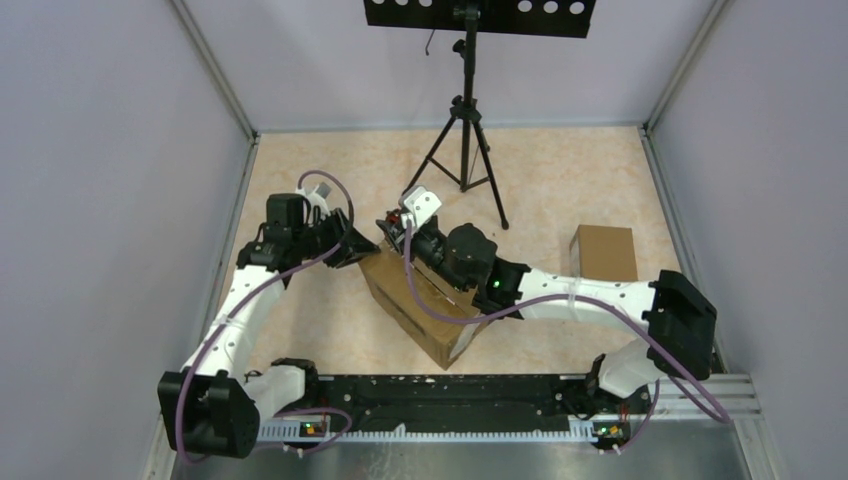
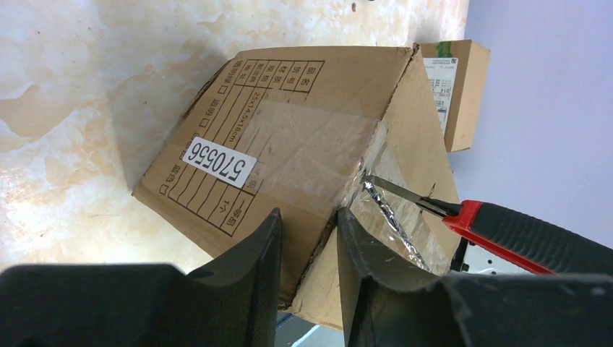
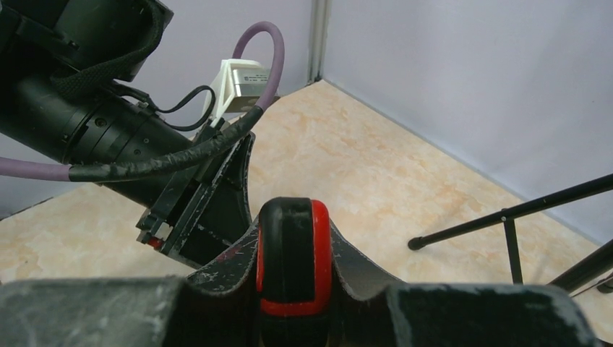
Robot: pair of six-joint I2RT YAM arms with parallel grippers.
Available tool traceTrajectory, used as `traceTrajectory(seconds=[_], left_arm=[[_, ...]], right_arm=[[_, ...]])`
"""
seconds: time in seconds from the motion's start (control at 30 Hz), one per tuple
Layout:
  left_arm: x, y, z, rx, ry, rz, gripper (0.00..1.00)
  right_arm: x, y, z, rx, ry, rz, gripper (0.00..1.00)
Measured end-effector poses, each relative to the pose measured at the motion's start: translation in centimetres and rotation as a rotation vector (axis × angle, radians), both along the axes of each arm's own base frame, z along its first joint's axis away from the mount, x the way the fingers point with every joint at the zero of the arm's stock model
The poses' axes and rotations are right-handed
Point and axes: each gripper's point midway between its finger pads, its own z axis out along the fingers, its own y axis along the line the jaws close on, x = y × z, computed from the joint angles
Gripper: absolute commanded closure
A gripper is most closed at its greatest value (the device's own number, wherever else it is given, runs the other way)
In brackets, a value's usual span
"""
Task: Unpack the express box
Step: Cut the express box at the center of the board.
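1. Box (image 1: 420,300) sits mid-desk, flaps shut.
2. Right tool (image 3: 293,231) pinches knife (image 2: 506,228), blade in tape (image 2: 311,155).
3. Left tool (image 2: 309,217) straddles box corner; cannot tell whether it is pinching.
4. Remaining: finish the cut, open, empty.

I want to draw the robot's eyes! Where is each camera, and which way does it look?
Top camera: high behind the arms, looking down at the table; shows left arm, right arm, big box, small box, tripod.
Left wrist camera: on the left arm, looking past the left tool at the big box's corner and the knife.
Right wrist camera: on the right arm, looking over the knife in the right tool toward the left arm.
Shared: both wrist cameras see the knife; top and left wrist see both boxes.
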Motion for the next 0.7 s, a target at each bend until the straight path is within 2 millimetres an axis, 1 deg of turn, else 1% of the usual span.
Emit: traceTrajectory(seconds=[0.1,0.27,0.43,0.7], left_arm=[[-0.1,0.0,0.1,-0.006,0.005,0.015,0.9],[-0.3,0.1,0.2,-0.014,0.012,0.044,0.97],[-0.3,0.2,0.3,-0.019,0.013,0.064,1.0],[-0.2,0.4,0.5,-0.012,0.003,0.078,1.0]], right_arm=[[-0.4,-0.2,0.0,-0.012,0.015,0.013,1.0],[-1.0,-0.5,-0.1,-0.026,0.038,0.036,1.0],[-1.3,-0.7,-0.2,-0.035,0.051,0.051,1.0],[-1.6,-0.8,-0.4,-0.051,0.058,0.061,1.0]])
